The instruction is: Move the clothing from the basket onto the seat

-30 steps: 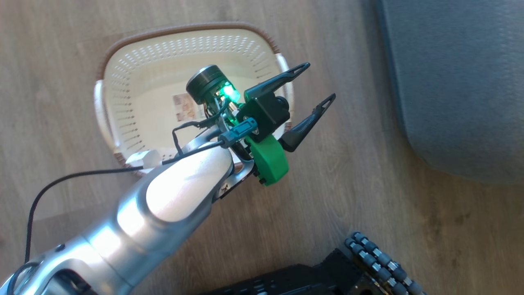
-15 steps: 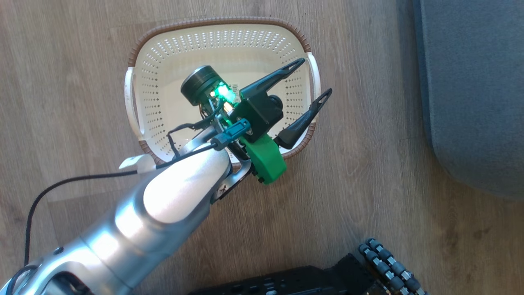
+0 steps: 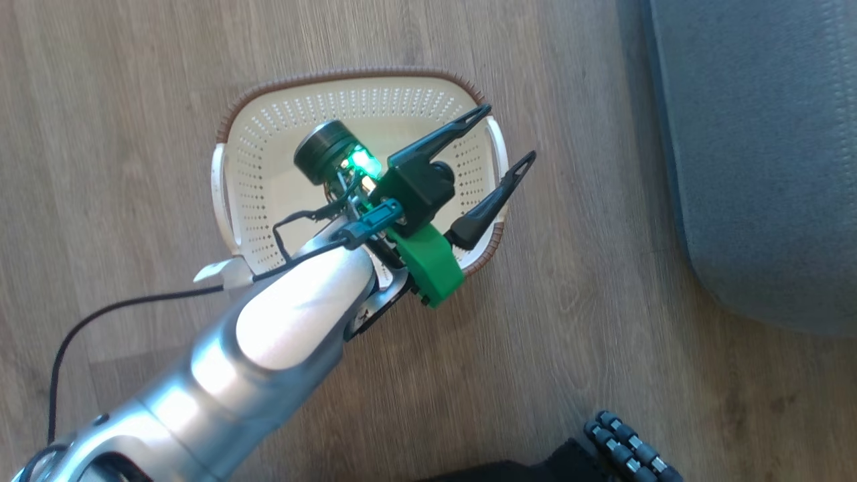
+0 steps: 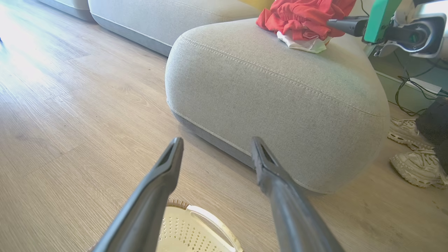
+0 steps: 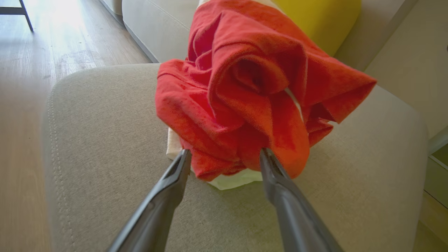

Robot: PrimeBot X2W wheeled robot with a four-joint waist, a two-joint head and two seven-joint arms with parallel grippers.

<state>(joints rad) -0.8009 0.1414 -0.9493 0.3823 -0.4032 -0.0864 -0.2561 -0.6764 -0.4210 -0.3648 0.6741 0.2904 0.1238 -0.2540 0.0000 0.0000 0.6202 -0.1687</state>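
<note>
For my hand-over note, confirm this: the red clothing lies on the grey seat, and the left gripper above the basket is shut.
Not quite: the left gripper is open, its two fingers spread wide above the basket, as the head view shows. The rest stands: the red clothing lies on the grey seat.

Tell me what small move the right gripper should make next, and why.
Probably draw the right gripper slowly straight back from the clothing. Its jaws stand apart at the red bundle, which rests on the seat, so the drop looks done. Fabric lies against a fingertip, hence slowly. The basket, as far as the left arm lets it show, looks empty.
</note>
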